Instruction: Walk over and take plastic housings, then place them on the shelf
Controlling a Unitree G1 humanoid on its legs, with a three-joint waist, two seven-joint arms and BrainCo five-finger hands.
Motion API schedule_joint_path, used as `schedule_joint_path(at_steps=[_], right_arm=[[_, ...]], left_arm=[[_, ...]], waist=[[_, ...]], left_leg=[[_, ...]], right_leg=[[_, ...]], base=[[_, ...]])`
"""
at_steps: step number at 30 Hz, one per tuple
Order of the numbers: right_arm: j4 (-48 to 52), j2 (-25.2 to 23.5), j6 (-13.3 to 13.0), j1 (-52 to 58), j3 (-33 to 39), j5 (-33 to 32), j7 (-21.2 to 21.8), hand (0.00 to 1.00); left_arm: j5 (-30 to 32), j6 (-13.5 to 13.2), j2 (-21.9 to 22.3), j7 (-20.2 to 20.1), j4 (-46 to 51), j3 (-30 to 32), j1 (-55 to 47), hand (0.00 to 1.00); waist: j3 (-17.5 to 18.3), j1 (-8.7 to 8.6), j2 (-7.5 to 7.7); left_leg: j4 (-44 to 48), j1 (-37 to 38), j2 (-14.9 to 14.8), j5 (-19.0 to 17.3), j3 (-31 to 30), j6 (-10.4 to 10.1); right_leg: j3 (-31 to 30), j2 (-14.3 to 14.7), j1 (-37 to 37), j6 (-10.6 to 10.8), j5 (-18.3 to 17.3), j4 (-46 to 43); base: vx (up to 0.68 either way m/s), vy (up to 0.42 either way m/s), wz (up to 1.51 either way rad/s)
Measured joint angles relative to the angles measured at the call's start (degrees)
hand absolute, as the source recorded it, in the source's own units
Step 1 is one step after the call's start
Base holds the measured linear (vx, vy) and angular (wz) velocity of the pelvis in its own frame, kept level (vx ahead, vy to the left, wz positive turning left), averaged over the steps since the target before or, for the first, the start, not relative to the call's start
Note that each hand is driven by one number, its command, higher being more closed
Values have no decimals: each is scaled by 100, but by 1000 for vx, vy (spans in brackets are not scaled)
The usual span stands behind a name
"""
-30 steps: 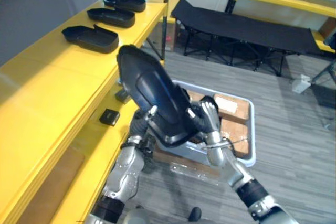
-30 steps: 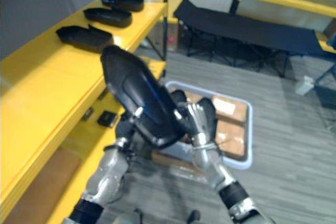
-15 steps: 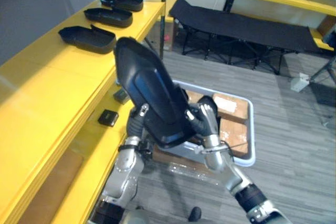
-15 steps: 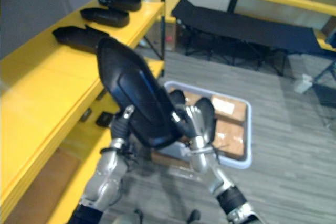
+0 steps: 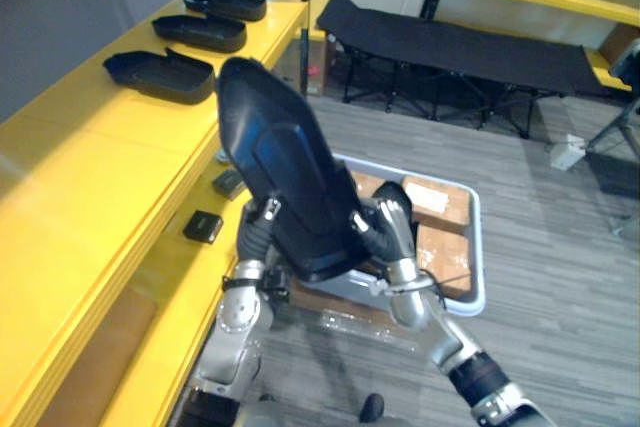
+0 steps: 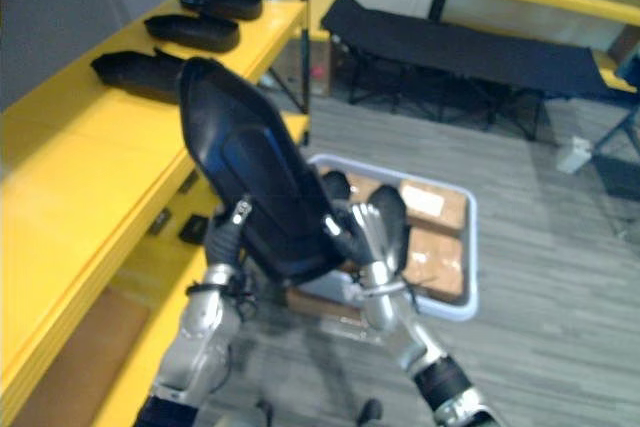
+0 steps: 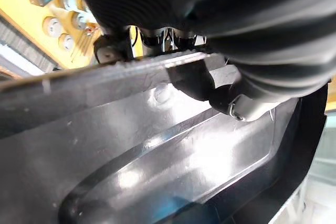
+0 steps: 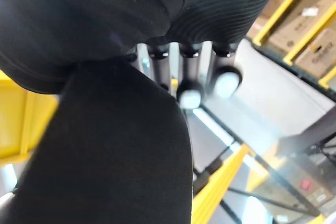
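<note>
Fingers (image 5: 386,215) of the right hand (image 5: 396,239) and the left hand (image 5: 257,240) are both clamped on the lower end of the plastic housing (image 5: 285,177). It's a glossy black, long rounded shell, tilted up mid-frame. Its top shows against the yellow shelf (image 5: 90,167) edge. Three more housings (image 5: 200,32) sit upper left, with bare shelf at left.

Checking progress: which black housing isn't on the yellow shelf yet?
The housing gripped by the left robot hand and right robot hand; three others lie on the shelf.
</note>
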State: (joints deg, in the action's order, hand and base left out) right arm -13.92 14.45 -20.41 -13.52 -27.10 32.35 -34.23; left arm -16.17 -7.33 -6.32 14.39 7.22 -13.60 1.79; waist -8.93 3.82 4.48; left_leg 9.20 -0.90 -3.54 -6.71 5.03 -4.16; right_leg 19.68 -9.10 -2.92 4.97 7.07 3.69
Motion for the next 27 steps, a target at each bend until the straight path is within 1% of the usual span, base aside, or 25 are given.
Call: schedule_joint_path(at_steps=[4, 5, 6, 7, 9, 11, 13, 14, 15, 17, 18, 19, 20, 21, 23, 24, 25, 26, 27], right_arm=[[5, 29, -5, 5, -16, -250, 300, 0], [5, 37, -4, 16, -26, -297, 331, 0], [5, 53, -3, 47, -68, -466, 362, 0], [6, 54, -2, 66, -81, -563, 382, 0], [121, 41, -4, 184, -94, -1455, 599, 0], [294, 34, -15, 324, -59, -2022, 848, 0], [518, 18, -58, 521, 30, -2330, 1101, 0], [667, -31, -112, 665, 162, -2638, 1335, 0], [729, -55, -133, 722, 215, -2794, 1459, 0], [1041, -124, -159, 984, 439, -3568, 2040, 0], [1183, -135, -185, 1082, 484, -3828, 2226, 0], [1361, -172, -241, 1169, 608, -4298, 2484, 0], [1501, -257, -306, 1201, 761, -4667, 2684, 0], [1593, -306, -357, 1217, 871, -4837, 2768, 0], [1759, -329, -461, 1225, 1248, -5563, 3208, 0], [1773, -324, -453, 1237, 1406, -5942, 3514, 0], [1773, -319, -441, 1248, 1456, -6133, 3681, 0], [1773, -297, -387, 1274, 1496, -6596, 4077, 0], [1772, -295, -313, 1327, 1524, -6895, 4362, 0]], left_arm=[[168, -19, -16, 11, 0, 4, -4, 100], [333, -28, -16, 32, 0, 4, -10, 100], [545, -87, -15, 42, 1, -1, -14, 100], [626, -138, -16, 44, 1, -4, -18, 100], [993, -262, -15, 97, 35, -40, -32, 100], [1199, -272, -3, 224, 180, -104, -115, 100], [1330, -365, 7, 346, 285, -133, -262, 100], [1519, -469, 40, 474, 301, -126, -323, 100], [1585, -506, 59, 528, 319, -125, -349, 100], [2063, -643, 92, 802, 379, -128, -424, 100], [2184, -682, 99, 852, 379, -128, -429, 100], [2481, -700, 99, 1004, 374, -105, -437, 100], [2805, -697, 79, 1118, 345, -60, -466, 100], [2926, -696, 50, 1179, 312, -53, -488, 100], [3309, -646, 5, 1340, 231, -26, -636, 100], [3496, -618, -12, 1432, 191, 12, -701, 100], [3536, -605, -11, 1467, 176, 38, -723, 100], [3656, -588, -1, 1551, 176, 123, -772, 100], [3752, -580, -2, 1623, 173, 176, -779, 100]], waist=[[0, -2, -1], [-1, -2, -2], [0, 1, -3], [-1, 1, -3], [-6, -1, -19], [5, -15, -48], [37, -59, -104], [53, -79, -142], [63, -91, -159], [87, -143, -209], [94, -144, -228], [108, -164, -251], [115, -182, -268], [115, -193, -276], [125, -253, -292], [125, -275, -291], [125, -279, -291], [125, -284, -291], [125, -293, -291]], left_leg=[[3, 1, 5, 0, 1, 0], [4, 0, 6, 0, 1, 0], [4, 0, 7, 0, -1, 0], [5, -1, 7, 0, -1, 0], [5, -2, 9, 0, -2, 0], [4, -2, 11, -1, 0, 0], [0, -1, 13, -2, 9, 0], [-4, -1, 12, -2, 23, 0], [-6, 1, 10, -2, 33, 0], [-29, 50, -2, -2, 77, -1], [-62, 95, -10, -2, 127, -1], [-68, 119, -22, -3, 175, -2], [-76, 142, -27, -4, 196, -2], [-82, 158, -29, -5, 214, -2], [-108, 186, -32, -5, 249, -1], [-121, 189, -36, -5, 301, -2], [-135, 192, -37, -5, 321, -2], [-171, 200, -37, 5, 350, -6], [-176, 203, -37, 7, 353, -7]], right_leg=[[-3, -5, 0, 0, 0, 0], [-3, -6, 0, 0, 0, 0], [-3, -6, 0, 0, 0, 0], [-3, -6, 0, 0, -1, 0], [-3, -8, 0, -2, -3, 0], [-5, -9, 3, -3, -4, 0], [-15, -11, 10, -4, -5, 0], [-43, -9, 23, -4, -5, 0], [-72, -6, 30, -3, -4, 0], [-110, 4, 33, -2, -4, -2], [-149, 9, 29, -2, -4, -3], [-213, 16, 35, -1, -4, -4], [-251, 19, 47, 3, -1, -4], [-262, 18, 47, 4, -2, -4], [-285, 18, 44, -6, -13, -7], [-293, 19, 55, -6, -13, -7], [-309, 19, 68, -6, -13, -8], [-344, 19, 94, -3, -11, -7], [-353, 20, 96, 5, -6, -7]], base=[[0, 0, 0], [0, 0, 0], [0, 0, 0], [0, 0, 0], [0, 0, 0], [0, 0, 0], [0, 0, 0], [-13, 12, -5], [-20, 12, -8], [-28, 6, -15], [-38, 4, -22], [-34, 7, -24], [-30, 5, -20], [-33, 4, -15], [-47, 8, -8], [-41, 12, -6], [-37, 10, -11], [-26, 6, -9], [-24, 9, -8]])
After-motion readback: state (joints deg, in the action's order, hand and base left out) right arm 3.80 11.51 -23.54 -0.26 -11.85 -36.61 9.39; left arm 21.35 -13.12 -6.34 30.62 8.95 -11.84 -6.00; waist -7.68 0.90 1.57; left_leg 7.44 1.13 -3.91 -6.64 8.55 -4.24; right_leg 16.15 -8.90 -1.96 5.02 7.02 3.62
